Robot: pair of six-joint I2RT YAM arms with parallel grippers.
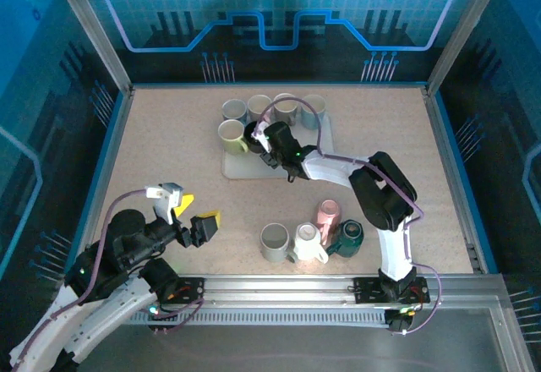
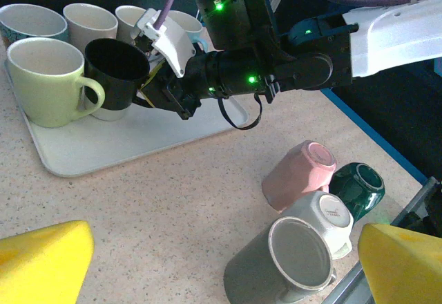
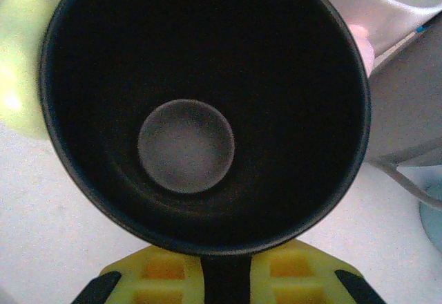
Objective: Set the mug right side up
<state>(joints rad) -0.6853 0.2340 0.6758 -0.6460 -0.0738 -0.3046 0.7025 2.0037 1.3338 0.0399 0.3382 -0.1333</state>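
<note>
Step, likely: placing black mug point(image 2: 114, 69) upright on tray point(image 2: 138, 141). Right gripper point(image 3: 228, 280) clamped on mug, apparently by handle, mug just ahead of fingers, still tilted. Left gripper point(image 1: 196, 213) wide open, empty. Next: level mug, lower, release.

Black mug point(image 2: 116, 68), seemingly white tray point(image 2: 128, 141)

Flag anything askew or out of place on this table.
Off the tray, near the front edge, three mugs are not upright: the pink mug, white mug and dark green mug show their bases. The right gripper holds the black mug at the tray.
</note>
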